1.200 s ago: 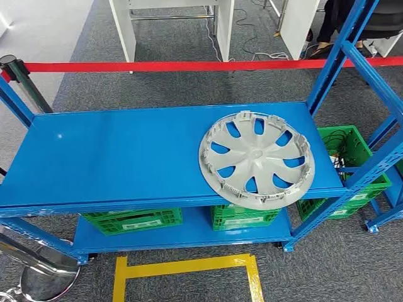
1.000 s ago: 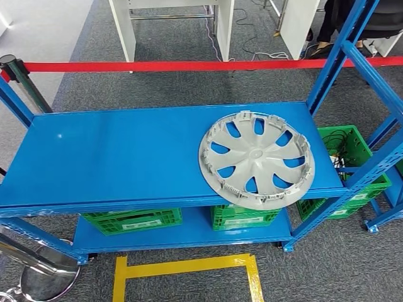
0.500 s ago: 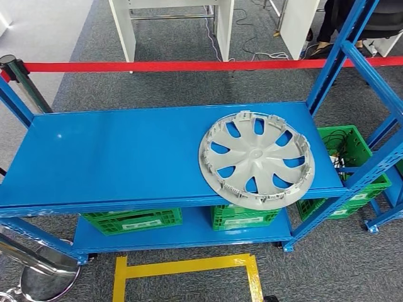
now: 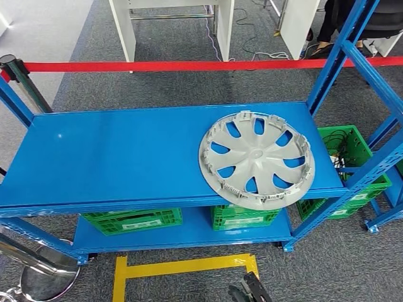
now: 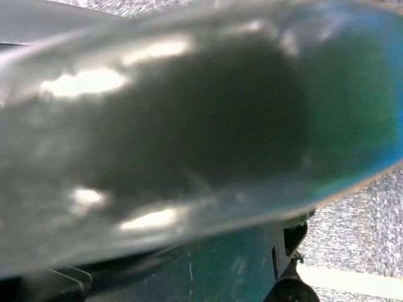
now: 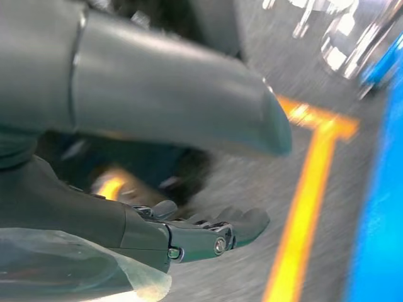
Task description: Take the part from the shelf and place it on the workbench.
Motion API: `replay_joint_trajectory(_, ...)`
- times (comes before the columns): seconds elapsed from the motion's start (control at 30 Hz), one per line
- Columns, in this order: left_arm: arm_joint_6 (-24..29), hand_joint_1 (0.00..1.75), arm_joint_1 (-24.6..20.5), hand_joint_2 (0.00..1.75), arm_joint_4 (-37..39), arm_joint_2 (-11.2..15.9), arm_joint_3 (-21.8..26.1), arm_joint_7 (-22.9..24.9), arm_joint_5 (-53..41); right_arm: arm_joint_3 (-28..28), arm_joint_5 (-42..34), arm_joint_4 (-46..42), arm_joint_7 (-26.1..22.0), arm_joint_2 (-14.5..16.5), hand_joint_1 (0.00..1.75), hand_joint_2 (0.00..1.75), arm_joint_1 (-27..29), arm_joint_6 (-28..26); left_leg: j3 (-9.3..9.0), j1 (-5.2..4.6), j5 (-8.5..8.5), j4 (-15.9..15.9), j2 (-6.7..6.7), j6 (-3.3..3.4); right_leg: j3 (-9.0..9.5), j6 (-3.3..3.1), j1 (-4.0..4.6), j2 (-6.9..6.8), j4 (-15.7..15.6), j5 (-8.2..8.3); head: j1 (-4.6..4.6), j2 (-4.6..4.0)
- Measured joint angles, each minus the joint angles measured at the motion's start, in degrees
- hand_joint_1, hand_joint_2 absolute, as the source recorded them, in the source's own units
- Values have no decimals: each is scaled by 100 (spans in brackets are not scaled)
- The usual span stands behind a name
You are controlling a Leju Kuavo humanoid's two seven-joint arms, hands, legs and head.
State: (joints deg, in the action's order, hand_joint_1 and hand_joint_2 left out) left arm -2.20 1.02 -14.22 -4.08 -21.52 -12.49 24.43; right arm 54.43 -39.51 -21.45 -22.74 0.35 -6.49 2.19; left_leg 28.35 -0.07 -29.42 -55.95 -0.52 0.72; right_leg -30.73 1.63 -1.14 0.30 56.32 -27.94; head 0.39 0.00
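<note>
The hubcap [image 4: 256, 159] lies untouched on the shelf [image 4: 119, 151], right of centre. The right hand [image 4: 250, 291] enters at the lower edge, its fingers [image 6: 214, 228] apart and empty; grasping, carrying and placing remain. The left hand's state I cannot tell.

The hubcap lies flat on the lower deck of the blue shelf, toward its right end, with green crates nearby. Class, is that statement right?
Not quite. The grey hubcap lies on the top deck of the blue shelf, not the lower one; the head view shows this. It is toward the right end, and the green crates sit on the lower deck beneath.
</note>
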Motion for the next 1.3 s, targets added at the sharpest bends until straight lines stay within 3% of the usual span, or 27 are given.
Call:
replay_joint_trajectory(0.33, -2, 0, -95, 0, 155, -27, -437, -358, 97, 180, 924, -1010, -645, -158, 0, 175, -94, 556, -4, 0, 1, -1, 0, 0, -3, 0, 0, -2, 1, 0, 0, 0)
replay_joint_trajectory(0.83, -41, 0, -139, 0, 250, -28, -769, -1087, 77, -585, 2918, -3226, -785, -463, 0, 175, 301, 1016, -5, 0, 2, -2, 0, -1, -4, 0, 0, -4, 2, 0, 1, 0)
replay_joint_trajectory(1.03, -126, 0, -140, 0, 280, -24, -835, -1356, 123, -884, 3752, -4062, -813, -521, 0, 175, 470, 871, -5, 0, 2, -2, 0, -1, -4, -1, 0, -4, 3, 1, 1, 0)
replay_joint_trajectory(1.3, 5, 0, -140, 0, 308, -21, -859, -1597, 192, -1094, 4567, -5300, -623, -590, 0, 175, 675, 121, -4, 0, 2, -2, 0, -1, -5, -1, 0, -4, 3, 1, 0, 0)
